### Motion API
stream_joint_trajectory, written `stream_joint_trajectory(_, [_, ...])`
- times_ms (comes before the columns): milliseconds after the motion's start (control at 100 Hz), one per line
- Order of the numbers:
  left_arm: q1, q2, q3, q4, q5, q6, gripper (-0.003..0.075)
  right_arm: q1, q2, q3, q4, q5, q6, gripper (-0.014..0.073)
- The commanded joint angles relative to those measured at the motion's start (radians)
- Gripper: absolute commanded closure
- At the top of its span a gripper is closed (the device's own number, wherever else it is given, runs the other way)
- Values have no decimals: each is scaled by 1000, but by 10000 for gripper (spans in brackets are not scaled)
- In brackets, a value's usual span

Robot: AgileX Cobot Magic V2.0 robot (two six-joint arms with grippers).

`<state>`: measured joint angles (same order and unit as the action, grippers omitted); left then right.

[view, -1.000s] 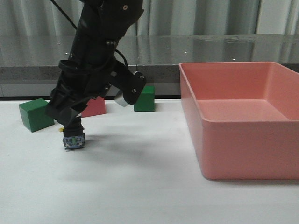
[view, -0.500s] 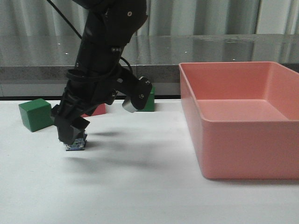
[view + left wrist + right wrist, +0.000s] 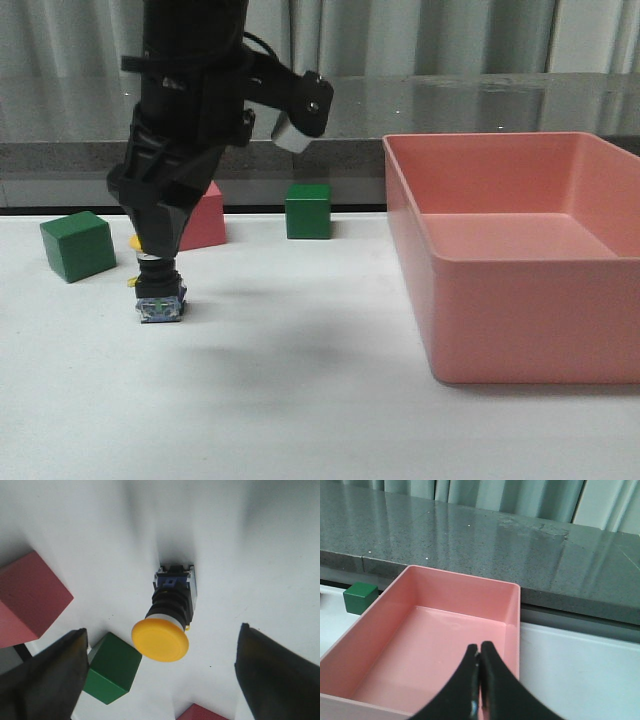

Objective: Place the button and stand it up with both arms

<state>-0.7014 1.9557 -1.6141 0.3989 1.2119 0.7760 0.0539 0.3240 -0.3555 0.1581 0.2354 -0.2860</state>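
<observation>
The button (image 3: 159, 293) stands upright on the white table at the left, on its bluish-clear base with the black body above it. In the left wrist view its yellow cap (image 3: 160, 640) faces the camera. My left gripper (image 3: 157, 243) hangs straight above it, just over the cap, and is open. In the left wrist view (image 3: 161, 632) its two dark fingers (image 3: 55, 672) stand wide apart on either side of the button and touch nothing. My right gripper (image 3: 480, 648) is shut and empty above the pink bin (image 3: 465, 576). It is out of the front view.
A green cube (image 3: 77, 245) sits left of the button, a pink cube (image 3: 206, 220) behind it, and a second green cube (image 3: 308, 211) further back. The large pink bin (image 3: 500, 320) fills the table's right half. A grey ledge runs along the back.
My left gripper has let go of the button, opened and risen straight up. The button stays upright on the table. The arm now stands more vertical.
</observation>
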Motion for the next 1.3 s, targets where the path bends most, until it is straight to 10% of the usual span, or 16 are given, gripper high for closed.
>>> stream_joint_trajectory(0, [-6,-106,-21,8,53,-17,146,-8,5,-26,4,-72,0,655])
stream_joint_trajectory(190, [-2,-223,-21,8,49,-150,281,-8,5,-26,4,-72,0,655])
stream_joint_trajectory(420, [53,-386,-21,-62,36,-234,743,-8,5,-26,4,-72,0,655])
stream_joint_trajectory(740, [209,-615,59,-149,-232,-476,739,-8,5,-26,4,-72,0,655])
stream_joint_trajectory(1290, [270,-1199,929,-149,-1013,-768,739,-8,5,-26,4,-72,0,655])
